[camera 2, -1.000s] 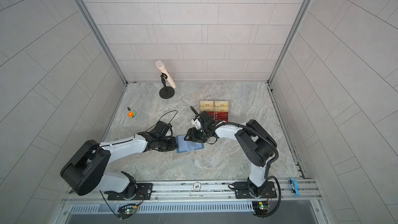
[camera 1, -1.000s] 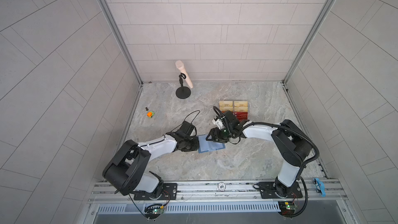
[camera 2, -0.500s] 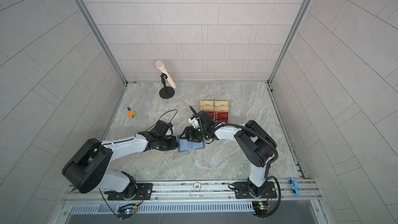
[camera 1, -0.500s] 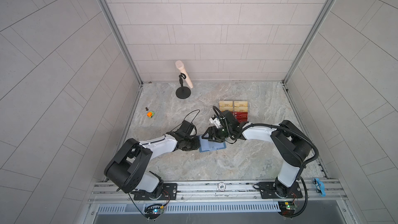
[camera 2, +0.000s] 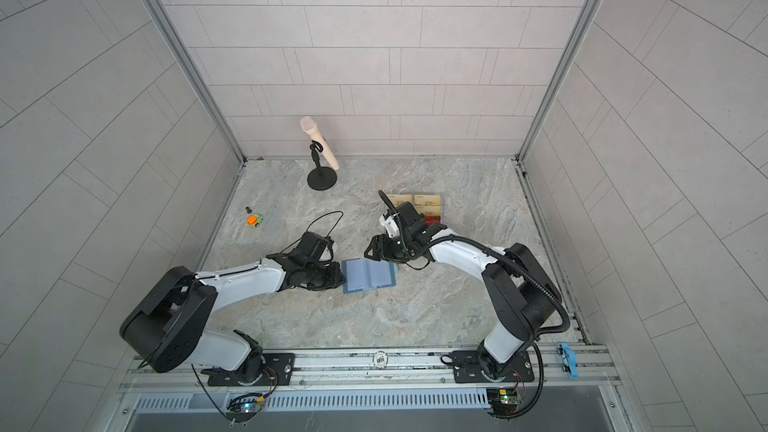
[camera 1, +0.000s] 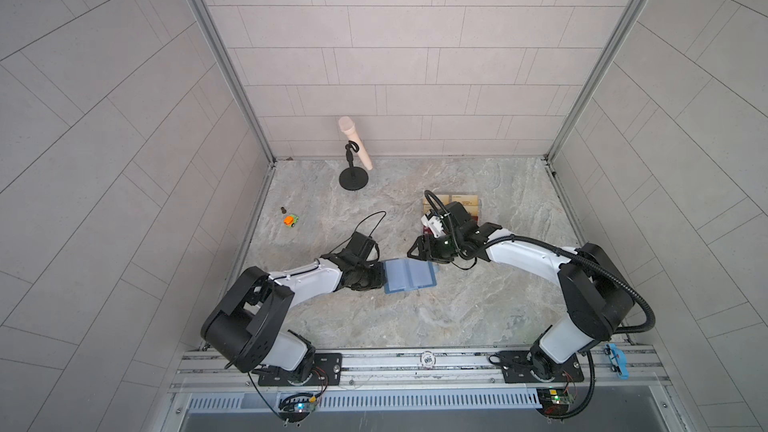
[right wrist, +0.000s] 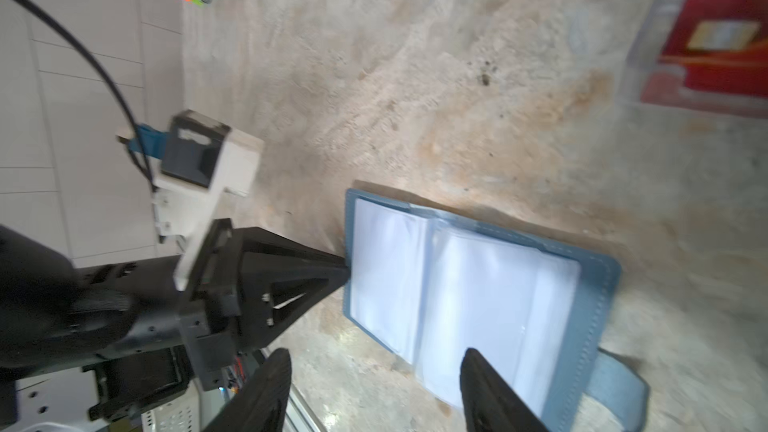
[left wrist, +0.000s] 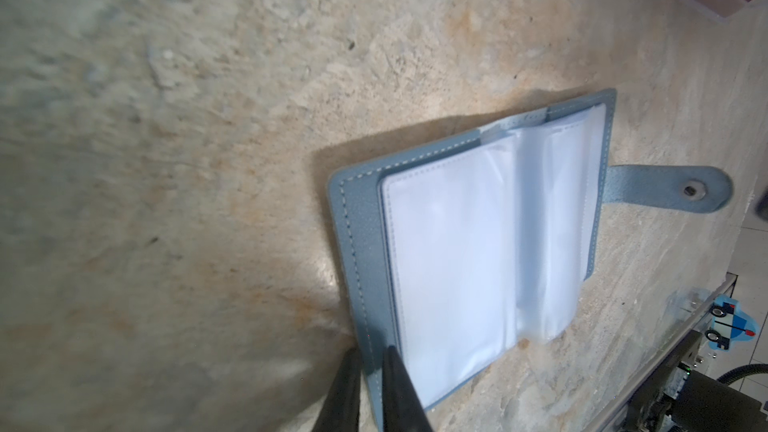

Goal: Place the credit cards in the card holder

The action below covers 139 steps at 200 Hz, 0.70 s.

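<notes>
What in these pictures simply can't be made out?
The credit cards: in the right wrist view they are blurred and cut by the edge; in both top views the right arm covers most of them. Count unknown.
The card holder sleeves: in the left wrist view, milky layers hide anything deeper.
The small dark thing beside the toy car: too small in both top views.

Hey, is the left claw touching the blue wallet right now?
Touching. The left wrist view shows the left claw pinched shut on the blue cover edge of the wallet.
</notes>
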### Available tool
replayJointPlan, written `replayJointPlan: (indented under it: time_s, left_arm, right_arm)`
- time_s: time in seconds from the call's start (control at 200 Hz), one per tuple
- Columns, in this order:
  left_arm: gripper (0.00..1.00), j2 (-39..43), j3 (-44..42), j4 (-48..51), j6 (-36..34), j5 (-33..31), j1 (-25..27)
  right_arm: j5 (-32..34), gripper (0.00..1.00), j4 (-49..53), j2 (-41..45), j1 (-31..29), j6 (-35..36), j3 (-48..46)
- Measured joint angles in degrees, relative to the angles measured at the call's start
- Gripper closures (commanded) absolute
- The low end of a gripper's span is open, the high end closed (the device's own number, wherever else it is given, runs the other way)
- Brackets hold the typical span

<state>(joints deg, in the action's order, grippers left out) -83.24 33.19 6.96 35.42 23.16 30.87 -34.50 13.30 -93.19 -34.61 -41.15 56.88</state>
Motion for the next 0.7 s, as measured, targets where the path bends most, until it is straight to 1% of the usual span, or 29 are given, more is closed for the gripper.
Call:
replayJointPlan:
  time_s: [0.195, 0.32, 0.696]
  left_arm:
    - [0.83, 0.00, 0.00, 0.00, -0.13, 0.00, 0.00]
    - [0.83, 0.00, 0.00, 0.00, -0.13, 0.00, 0.00]
    - [0.83, 0.00, 0.00, 0.00, -0.11, 0.04, 0.00]
  right_arm:
    - [5.09, 0.32, 6.91, -3.43, -2.75, 3.61, 2.10]
    - [7.80, 0.32, 8.70, -4.85, -4.28, 4.76, 2.80]
    - [9.92, 0.31, 9.42, -7.39, -5.18, 5.64, 3.23]
